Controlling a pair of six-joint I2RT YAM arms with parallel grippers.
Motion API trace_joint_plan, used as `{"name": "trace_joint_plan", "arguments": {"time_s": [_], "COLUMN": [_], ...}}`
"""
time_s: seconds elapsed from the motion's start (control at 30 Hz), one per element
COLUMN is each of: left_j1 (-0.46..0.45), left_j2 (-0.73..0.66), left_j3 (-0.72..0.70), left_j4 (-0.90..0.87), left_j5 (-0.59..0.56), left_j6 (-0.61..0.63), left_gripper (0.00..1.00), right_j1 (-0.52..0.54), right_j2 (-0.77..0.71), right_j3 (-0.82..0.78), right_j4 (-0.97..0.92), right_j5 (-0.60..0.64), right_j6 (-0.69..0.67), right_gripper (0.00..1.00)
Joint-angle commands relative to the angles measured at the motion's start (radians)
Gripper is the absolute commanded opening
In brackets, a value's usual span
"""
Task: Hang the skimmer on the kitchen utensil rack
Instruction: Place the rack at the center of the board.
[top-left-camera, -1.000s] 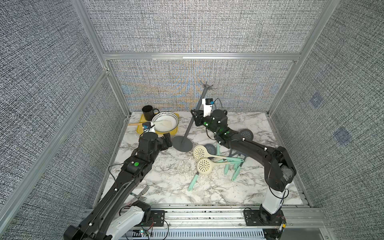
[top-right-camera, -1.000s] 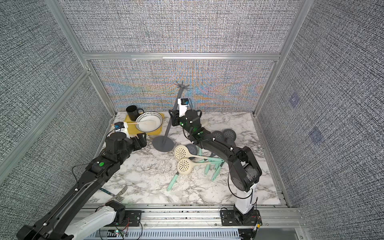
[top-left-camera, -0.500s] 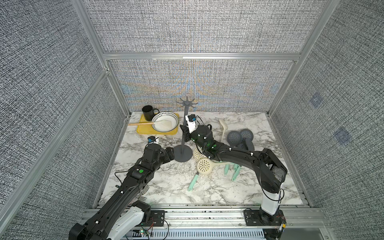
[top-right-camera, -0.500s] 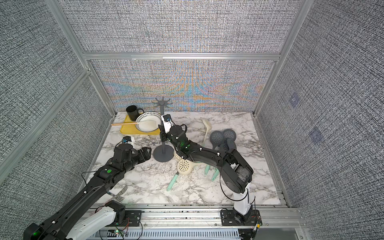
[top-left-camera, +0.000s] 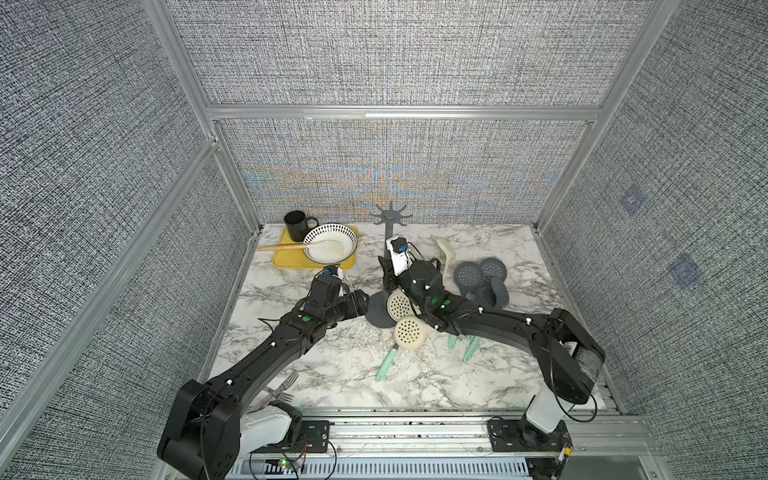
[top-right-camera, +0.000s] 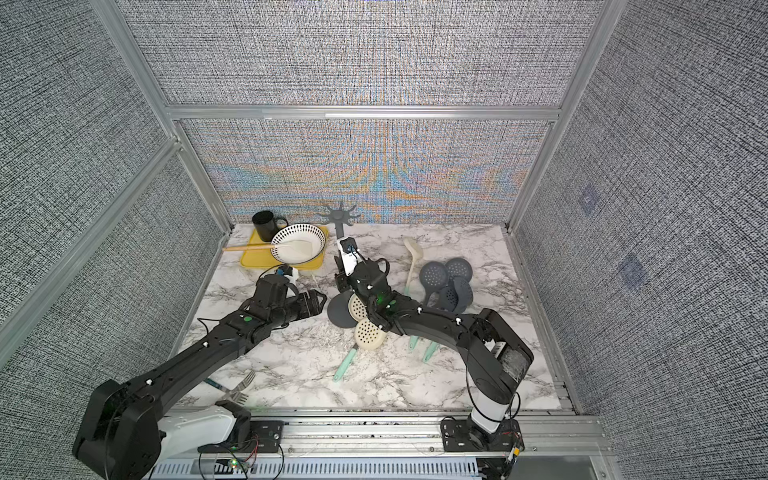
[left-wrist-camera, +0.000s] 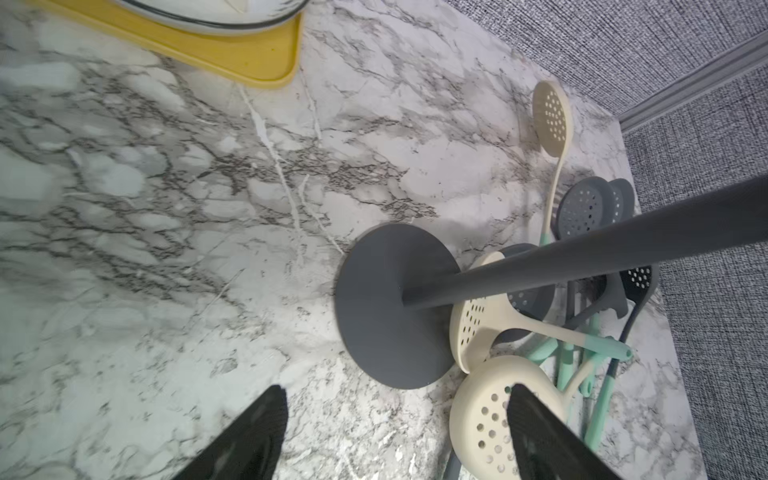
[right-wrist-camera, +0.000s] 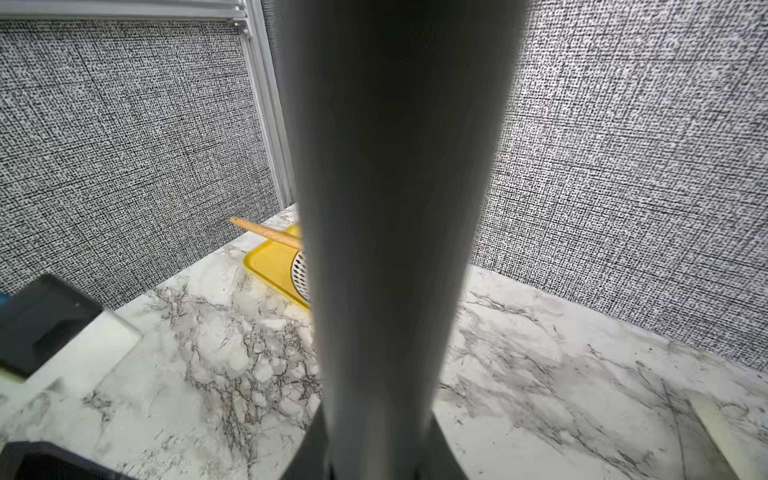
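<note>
The kitchen utensil rack stands about upright mid-table in both top views, with round base (top-left-camera: 376, 311) (top-right-camera: 338, 309) and hook crown (top-left-camera: 390, 214) (top-right-camera: 341, 214). My right gripper (top-left-camera: 388, 276) (top-right-camera: 343, 280) is shut on its pole (right-wrist-camera: 395, 208), which fills the right wrist view. Two cream skimmers with teal handles (top-left-camera: 409, 332) (top-right-camera: 368, 332) lie against the base's right side. My left gripper (top-left-camera: 363, 301) (top-right-camera: 320, 301) (left-wrist-camera: 395, 415) is open and empty, just left of the base (left-wrist-camera: 374, 311), with one finger (left-wrist-camera: 536, 432) over a cream skimmer (left-wrist-camera: 478, 411).
Dark grey skimmers (top-left-camera: 478, 276) are piled at the right, and another cream one (top-left-camera: 446, 249) lies behind them. A yellow tray (top-left-camera: 286, 259) at the back left holds a bowl (top-left-camera: 330, 245) with a spatula, beside a black mug (top-left-camera: 296, 224). Forks (top-left-camera: 286, 382) lie front left.
The rack was tilted and lifted a second ago; my right gripper has brought it upright and down. My left arm has drawn back from the tray to the rack's base.
</note>
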Motion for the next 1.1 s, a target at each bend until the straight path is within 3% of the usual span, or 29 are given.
{"name": "trace_joint_plan", "arguments": {"time_s": [0.0,0.1,0.17,0.23,0.27,0.43,0.6,0.73,0.9,1.07], "left_j1": [-0.007,-0.020,-0.024,-0.024,-0.024,-0.025,-0.042,-0.121,-0.295,-0.521], "left_j2": [0.026,0.041,0.036,0.020,0.009,-0.091,-0.208,-0.295,-0.303,-0.153], "left_j3": [0.021,0.033,0.029,0.022,0.017,-0.010,-0.043,-0.075,-0.076,0.008], "left_j4": [0.065,0.067,0.064,0.057,0.052,-0.009,-0.103,-0.155,-0.169,-0.157], "left_j5": [0.026,0.028,0.027,0.008,-0.006,-0.091,-0.161,-0.211,-0.249,-0.347], "left_j6": [0.018,0.029,0.036,0.042,0.045,0.086,0.175,0.202,0.235,0.314], "left_gripper": [0.85,0.86,0.88,0.89,0.90,0.91,0.91,0.92,0.92,0.92], "right_j1": [-0.003,-0.003,-0.003,-0.003,-0.003,-0.003,-0.003,0.004,0.006,0.002], "right_j2": [-0.005,0.007,0.011,0.011,0.011,-0.014,-0.120,-0.303,-0.570,-0.814], "right_j3": [-0.006,-0.002,0.001,0.014,0.025,0.053,-0.068,-0.251,-0.460,-0.537], "right_j4": [0.061,0.059,0.062,0.054,0.045,0.016,0.015,-0.009,-0.182,-0.563], "right_j5": [0.005,-0.015,-0.033,-0.047,-0.054,-0.093,-0.107,-0.084,0.007,0.151], "right_j6": [-0.014,-0.001,0.012,0.020,0.021,0.023,0.057,0.091,0.189,0.477], "right_gripper": [0.00,0.00,0.35,0.63,0.73,0.94,0.99,0.99,0.99,0.95]}}
